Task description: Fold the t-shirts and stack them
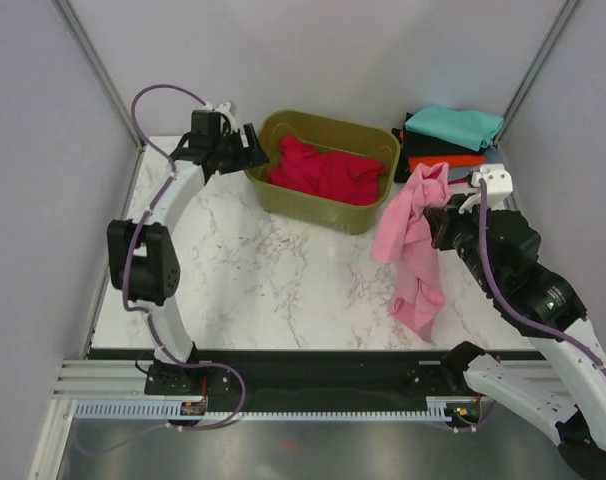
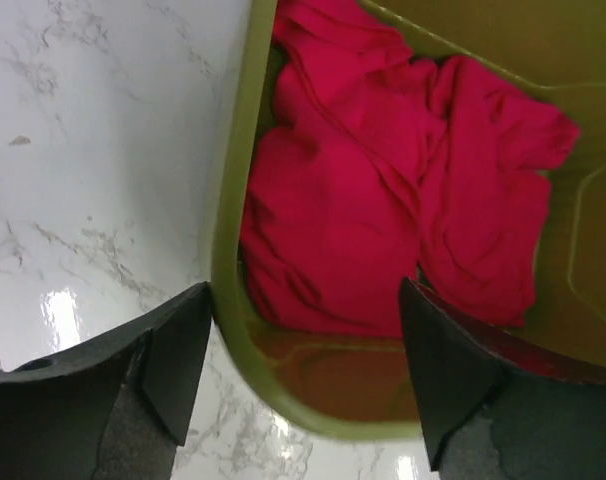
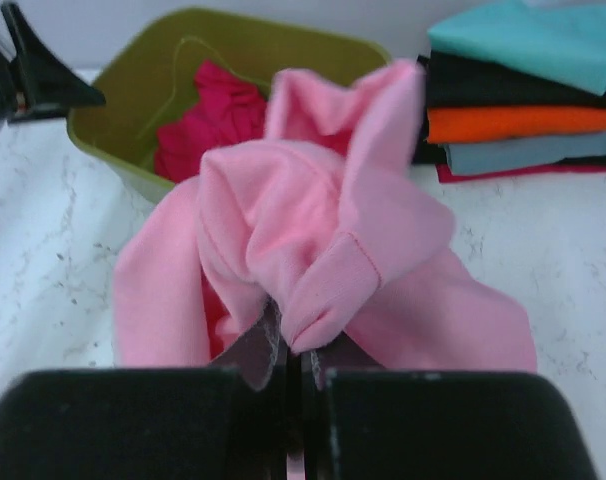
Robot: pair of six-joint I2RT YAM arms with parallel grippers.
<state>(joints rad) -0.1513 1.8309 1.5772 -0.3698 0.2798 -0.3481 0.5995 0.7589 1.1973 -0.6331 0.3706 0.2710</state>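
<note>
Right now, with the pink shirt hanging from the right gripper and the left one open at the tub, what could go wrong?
The right gripper pinches only a small bunched fold of the pink shirt; it might slip free or land crumpled.
The shirt hangs close to the folded stack and the tub; a swing could disturb either.
The left gripper is open astride the tub's rim, so lowering may strike the wall instead of reaching the crimson shirt.
</note>
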